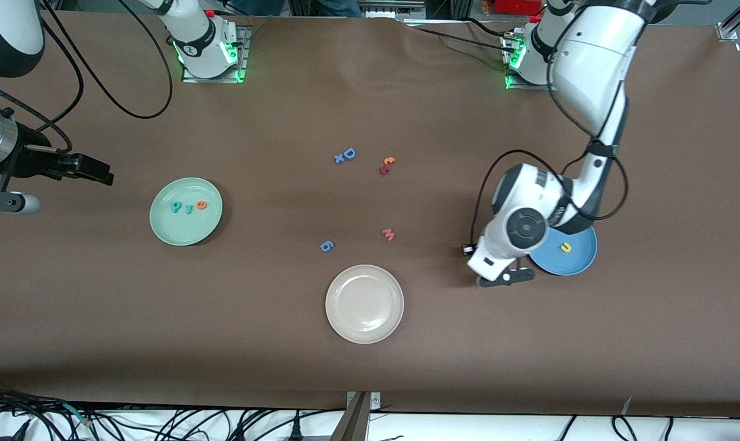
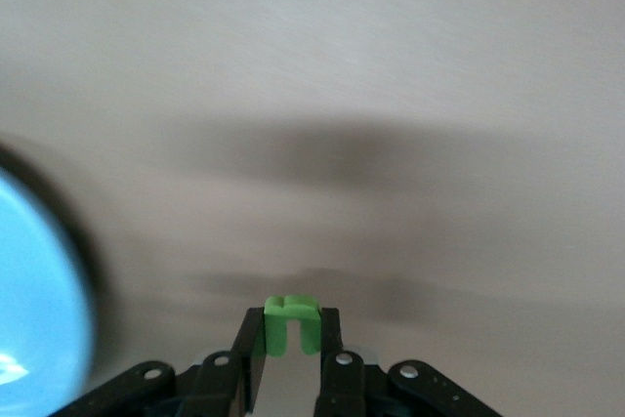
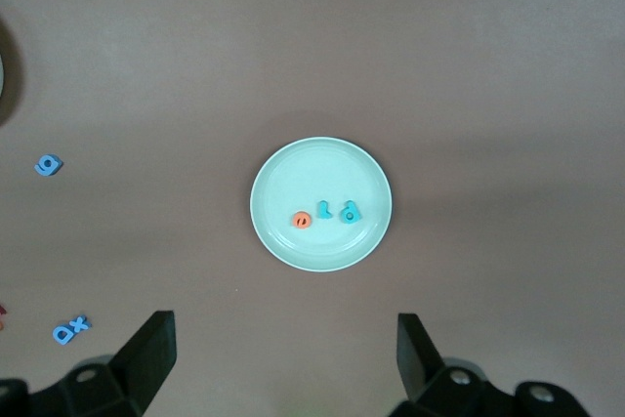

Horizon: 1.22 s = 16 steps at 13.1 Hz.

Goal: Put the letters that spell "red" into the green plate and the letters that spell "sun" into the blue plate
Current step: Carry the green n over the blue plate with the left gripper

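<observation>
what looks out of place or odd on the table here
Nothing looks spilled or damaged. The teal and orange letters sit neatly in the green plate, and one yellow letter lies in the blue plate. The left gripper, beside the blue plate, pinches a green letter. The right gripper waits open above the green plate.
</observation>
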Motion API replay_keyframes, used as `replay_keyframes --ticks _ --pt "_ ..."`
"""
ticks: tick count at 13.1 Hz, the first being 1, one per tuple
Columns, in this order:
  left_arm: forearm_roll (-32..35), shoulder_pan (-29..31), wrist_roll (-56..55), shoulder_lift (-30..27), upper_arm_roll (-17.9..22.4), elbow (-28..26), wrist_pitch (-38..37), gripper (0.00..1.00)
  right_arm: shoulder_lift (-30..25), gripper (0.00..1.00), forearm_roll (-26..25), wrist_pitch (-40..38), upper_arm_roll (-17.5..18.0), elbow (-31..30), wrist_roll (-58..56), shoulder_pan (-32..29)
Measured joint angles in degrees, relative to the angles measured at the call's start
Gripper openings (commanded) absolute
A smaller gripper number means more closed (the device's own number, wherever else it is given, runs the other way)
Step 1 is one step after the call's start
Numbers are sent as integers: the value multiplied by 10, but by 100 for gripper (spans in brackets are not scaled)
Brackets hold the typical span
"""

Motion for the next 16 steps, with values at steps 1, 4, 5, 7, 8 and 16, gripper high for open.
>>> replay_keyframes --ticks 1,4,5,7,8,16 --pt "0 19 44 -7 0 0 -13 9 0 100 0 0 0 0 0 0" --pt "0 83 170 -18 0 -4 -28 10 0 100 0 0 0 0 2 0" --pt "0 100 197 -19 0 -9 -28 11 0 100 0 0 0 0 5 0" --pt "0 122 237 -23 -1 -23 -31 12 0 100 0 0 0 -2 8 1" --pt "0 133 248 -26 -1 -31 -33 12 0 100 0 0 0 -4 9 2" --pt "0 170 271 -52 -3 -75 -35 100 1 100 0 0 0 -10 12 4"
